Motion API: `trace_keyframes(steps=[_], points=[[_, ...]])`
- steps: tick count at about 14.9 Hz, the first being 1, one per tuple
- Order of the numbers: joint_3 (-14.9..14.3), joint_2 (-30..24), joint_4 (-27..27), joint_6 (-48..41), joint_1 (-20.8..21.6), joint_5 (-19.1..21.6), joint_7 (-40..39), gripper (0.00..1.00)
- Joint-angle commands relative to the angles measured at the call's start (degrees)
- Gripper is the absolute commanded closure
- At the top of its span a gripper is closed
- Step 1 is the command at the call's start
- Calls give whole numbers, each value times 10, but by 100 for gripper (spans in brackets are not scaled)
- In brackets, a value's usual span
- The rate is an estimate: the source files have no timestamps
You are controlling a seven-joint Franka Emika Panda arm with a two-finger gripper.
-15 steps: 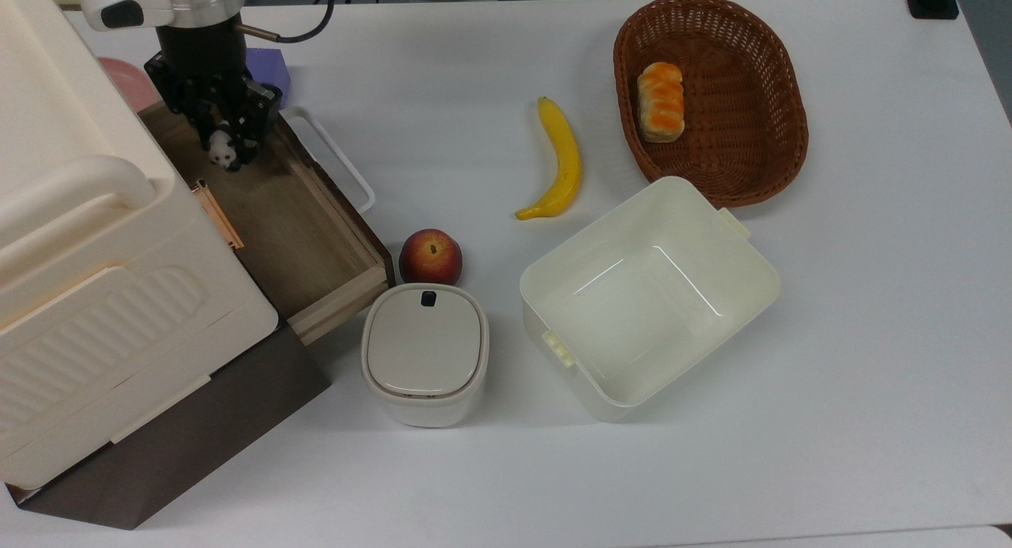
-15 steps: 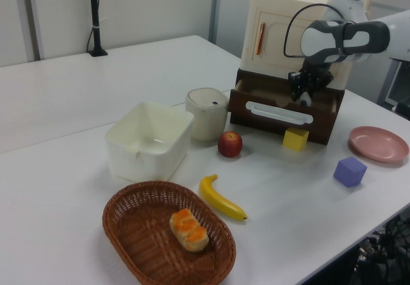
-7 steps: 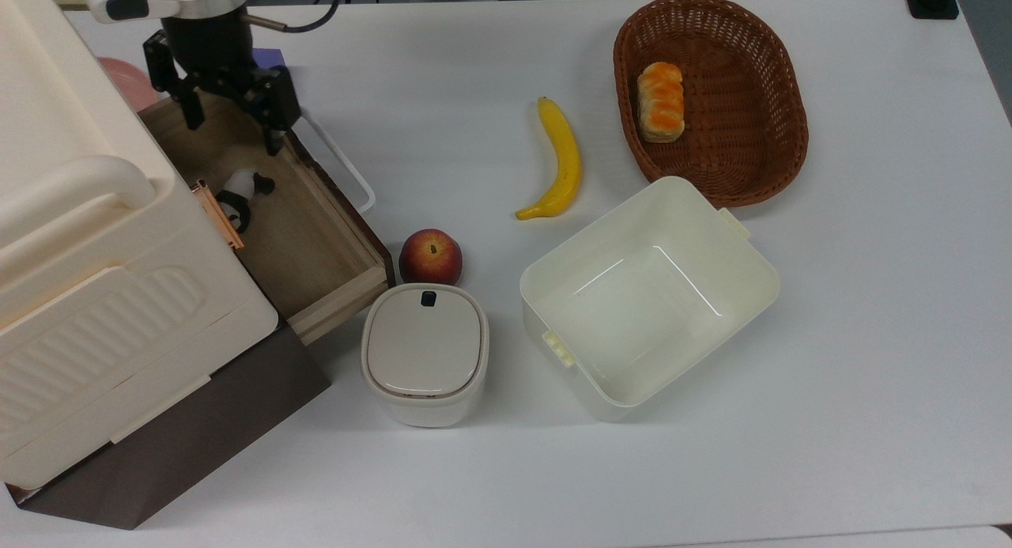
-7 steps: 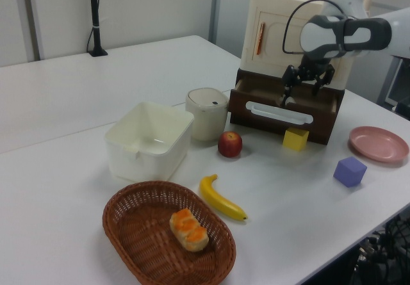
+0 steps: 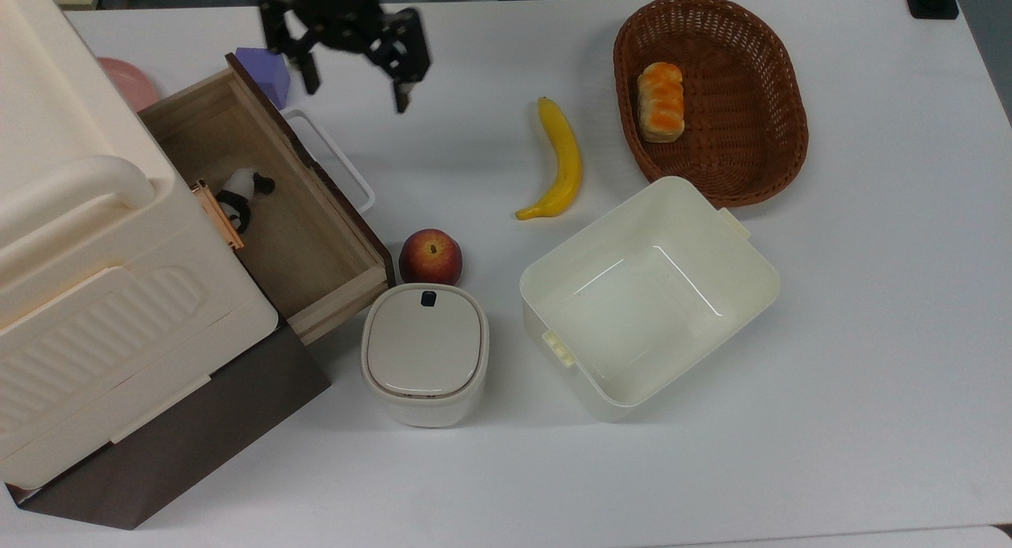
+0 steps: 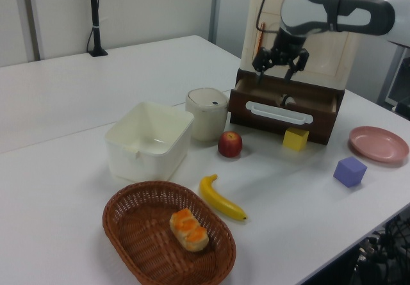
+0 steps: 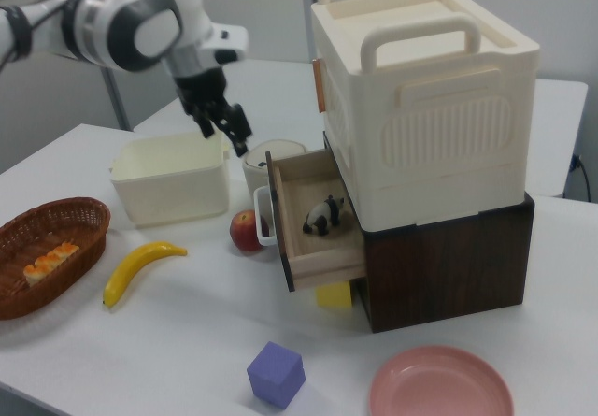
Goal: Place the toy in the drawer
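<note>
Fingers [image 5: 398, 77]: spread apart, empty, raised above the table [image 5: 830, 334] just outside the drawer [image 5: 316, 251] front. Toy [image 5: 241, 194]: panda figurine lying on the wooden floor of the open drawer, near the cream cabinet [image 5: 79, 239]. Step: placement looks done; next move, if any, is probably retreating clear or pushing the drawer shut by its white handle [image 5: 336, 164].

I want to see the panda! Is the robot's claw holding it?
No, nothing is held. The gripper is open; the toy lies in the drawer.
</note>
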Motion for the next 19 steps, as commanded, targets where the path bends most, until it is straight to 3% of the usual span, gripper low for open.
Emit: trace_keyframes(steps=[1,5,19], points=[[38,-10,47,-94,2,12,20,0],[62,-11,54,-140,3,10,6,0],[62,-19,60,-219,0,1,-30,0]])
